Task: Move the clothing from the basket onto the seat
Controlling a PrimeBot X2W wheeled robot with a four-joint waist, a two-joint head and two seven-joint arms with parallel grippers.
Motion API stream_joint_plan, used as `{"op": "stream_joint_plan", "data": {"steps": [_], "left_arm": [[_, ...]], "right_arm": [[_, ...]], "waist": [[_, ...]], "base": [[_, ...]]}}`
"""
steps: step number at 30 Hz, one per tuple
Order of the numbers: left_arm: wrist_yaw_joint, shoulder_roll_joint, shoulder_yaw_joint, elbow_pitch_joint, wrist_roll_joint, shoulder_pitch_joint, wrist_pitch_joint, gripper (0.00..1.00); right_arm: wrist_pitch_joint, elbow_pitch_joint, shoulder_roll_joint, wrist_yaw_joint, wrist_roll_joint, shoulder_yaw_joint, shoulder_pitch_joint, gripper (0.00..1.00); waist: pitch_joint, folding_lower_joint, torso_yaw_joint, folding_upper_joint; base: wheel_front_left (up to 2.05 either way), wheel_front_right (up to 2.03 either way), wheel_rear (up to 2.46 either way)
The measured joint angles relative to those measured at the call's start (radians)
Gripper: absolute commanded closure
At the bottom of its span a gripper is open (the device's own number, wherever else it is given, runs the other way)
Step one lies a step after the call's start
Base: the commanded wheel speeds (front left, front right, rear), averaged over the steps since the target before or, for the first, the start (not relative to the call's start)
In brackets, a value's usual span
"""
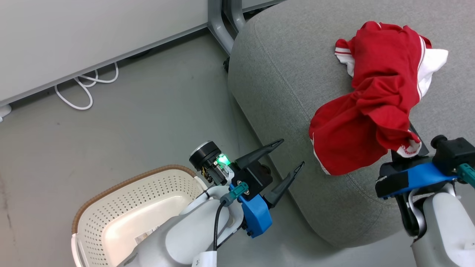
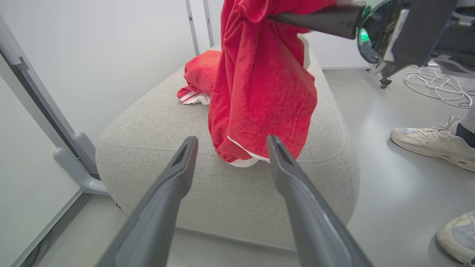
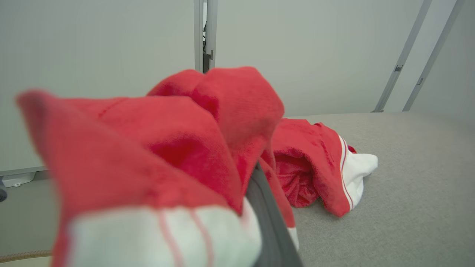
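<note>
Nearest, the oval cream-white perforated plastic basket (image 1: 122,200) with the brown woven-look rim is parked on the floor. No red is spotted in the part not hidden by the arm. Just past it, the left tool (image 1: 292,152) is held spread wide with nothing in it. The right tool (image 1: 417,142) is clamped on a soft bright red fabric garment (image 1: 352,137) with white trim. It's hung over the big grey upholstered seat cushion (image 1: 289,74), and its hem seems to touch near the front edge. Further back, a second red garment (image 1: 386,44) is already dumped on the seat. So the drop-off step looks to be in hand, likely the last one. Next, the held piece probably needs to be carried further in, lowered and let go.
</note>
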Motion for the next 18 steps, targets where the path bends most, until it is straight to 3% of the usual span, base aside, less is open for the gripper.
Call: {"op": "stream_joint_plan", "data": {"steps": [9,14,18], "left_arm": [[0.000,0.024,0.024,-0.027,0.034,-0.036,0.000,0.00],[0.000,0.056,0.030,-0.044,0.064,-0.100,0.000,0.00],[0.000,0.085,0.033,-0.064,0.085,-0.152,0.004,0.00]], "right_arm": [[0.000,-0.078,-0.032,0.000,-0.021,-0.017,-0.171,1.00],[0.000,-0.134,-0.084,0.000,-0.017,-0.104,-0.344,1.00],[0.000,-0.163,-0.146,0.000,-0.007,-0.230,-0.471,1.00]], "waist": [[0.076,0.0001,0.000,0.0000],[0.163,0.0001,0.002,0.0000],[0.252,0.0001,0.007,0.0000]], "base": [[0.00,0.00,0.00],[0.00,0.00,0.00],[0.00,0.00,0.00]]}}
